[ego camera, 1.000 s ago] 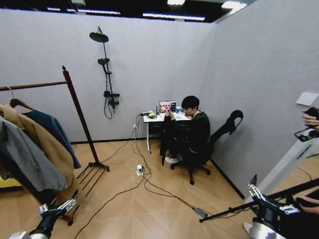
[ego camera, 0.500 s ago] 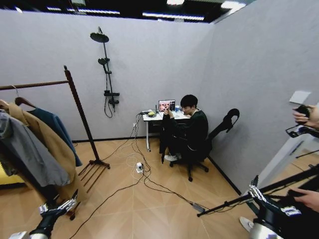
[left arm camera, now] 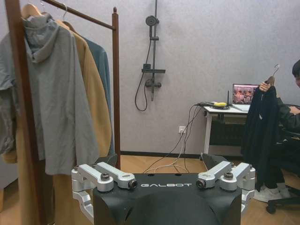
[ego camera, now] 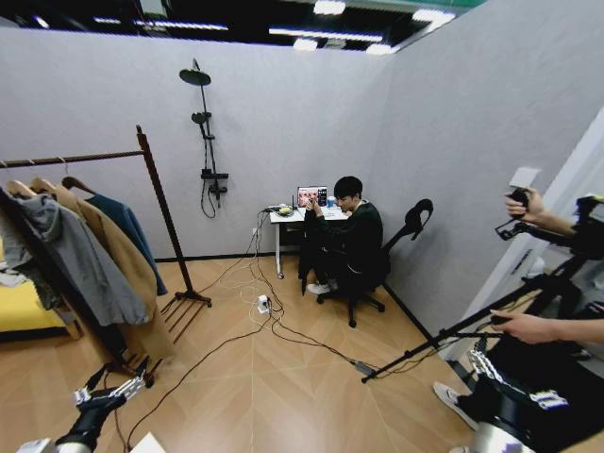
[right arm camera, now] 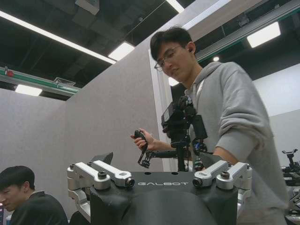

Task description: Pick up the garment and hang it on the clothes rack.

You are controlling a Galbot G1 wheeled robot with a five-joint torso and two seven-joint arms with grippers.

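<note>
Down low, we hold our left gripper [ego camera: 111, 392] spread wide with nothing in it, and our right gripper [ego camera: 486, 363] likewise splayed and bare. Ahead of the left gripper stands the clothes rack [ego camera: 159, 203], carrying the teal garment [ego camera: 127, 236] at its far end, beside a tan coat [ego camera: 118, 269] and grey hooded jacket [ego camera: 80, 264]. Cables [ego camera: 283, 344] trail across the floor beyond.

Rack at the left, both tools low

The clothes rack [ego camera: 151, 179] stood at the left with the garment [ego camera: 127, 236] hanging beside a tan coat [ego camera: 118, 269] and a grey jacket [ego camera: 71, 260]. The left tool [ego camera: 111, 390] and right tool [ego camera: 486, 363] sat low, fingers spread, holding nothing.
</note>
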